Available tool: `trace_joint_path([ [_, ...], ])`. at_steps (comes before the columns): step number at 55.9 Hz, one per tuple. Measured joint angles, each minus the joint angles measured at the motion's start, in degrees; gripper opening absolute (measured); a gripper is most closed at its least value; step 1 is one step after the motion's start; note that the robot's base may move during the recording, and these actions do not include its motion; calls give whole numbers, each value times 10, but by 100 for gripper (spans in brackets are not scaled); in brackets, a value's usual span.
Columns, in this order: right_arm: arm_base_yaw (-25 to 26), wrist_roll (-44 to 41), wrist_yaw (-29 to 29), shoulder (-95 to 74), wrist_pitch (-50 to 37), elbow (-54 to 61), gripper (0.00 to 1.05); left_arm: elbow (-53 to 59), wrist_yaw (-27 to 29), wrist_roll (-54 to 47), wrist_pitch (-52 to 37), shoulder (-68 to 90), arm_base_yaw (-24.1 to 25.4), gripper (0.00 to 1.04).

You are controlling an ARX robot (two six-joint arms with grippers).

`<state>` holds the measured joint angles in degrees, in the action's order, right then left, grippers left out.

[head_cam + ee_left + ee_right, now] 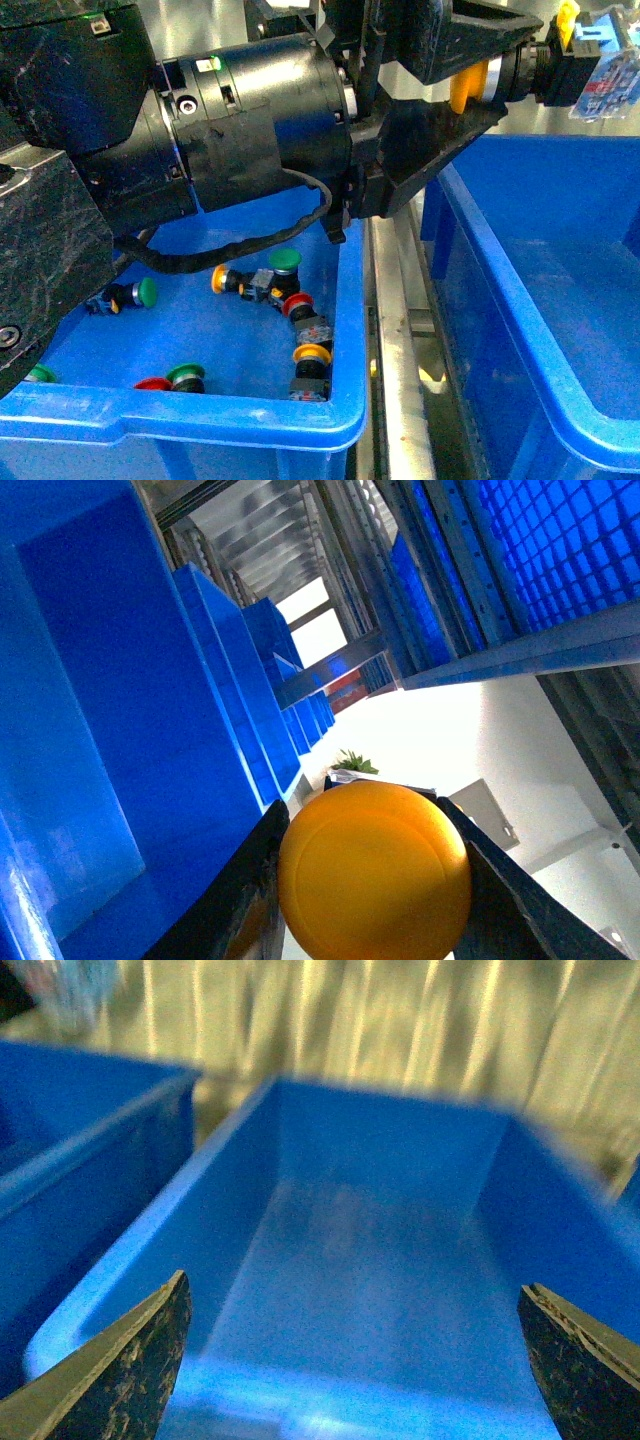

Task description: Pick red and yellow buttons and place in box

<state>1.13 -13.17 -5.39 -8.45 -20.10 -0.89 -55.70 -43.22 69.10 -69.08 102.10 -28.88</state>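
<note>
Our left gripper clamps a yellow button by its cap, body pointing sideways to the right, just above the left rim of the blue box; release lies slightly rightward and down, we judge

Taking the button bin as the anchor: the loose buttons lie inside it, mostly bunched in its near right corner, with a few along its near wall and one toward its left side. Right of the bin runs a rail, and the box sits just past that. The left arm crosses above the bin. The left gripper, pinching the held button, is beyond the bin's right rim, roughly above the box's nearest wall.
</note>
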Motion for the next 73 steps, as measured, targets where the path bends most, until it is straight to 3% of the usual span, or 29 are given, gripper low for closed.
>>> trace_joint_path([
  [7, 90, -191, 109, -158, -277, -21, 98, 0, 2, -17, 23, -4, 0, 34],
  [12, 145, -208, 122, -236, -341, -83, 98, 0, 4, -30, 35, -14, 0, 34],
  [15, 176, -171, 94, -266, -320, -127, 98, 0, 9, -33, 36, -20, 0, 34],
  [21, 227, -17, 45, -317, -219, -204, 98, 0, 13, -38, 38, -33, 0, 34],
  [25, 249, 186, 35, -369, -126, -250, 98, 0, 13, -44, 45, -36, 0, 34],
  [30, 250, 359, 65, -402, -77, -257, 98, 0, 15, -49, 53, -39, -3, 34],
  [34, 232, 570, 93, -424, -72, -257, 98, 0, 18, -53, 55, -42, -6, 34],
  [45, 154, 871, 90, -428, -99, -262, 98, 0, 28, -59, 58, -52, -19, 34],
  [55, 81, 981, 58, -427, -99, -273, 98, 0, 30, -63, 59, -52, -28, 34],
  [65, -28, 1011, 18, -431, -102, -294, 98, 0, 32, -65, 59, -52, -37, 34],
  [73, -84, 1011, -1, -438, -104, -314, 98, -6, 34, -66, 57, -48, -41, 34],
])
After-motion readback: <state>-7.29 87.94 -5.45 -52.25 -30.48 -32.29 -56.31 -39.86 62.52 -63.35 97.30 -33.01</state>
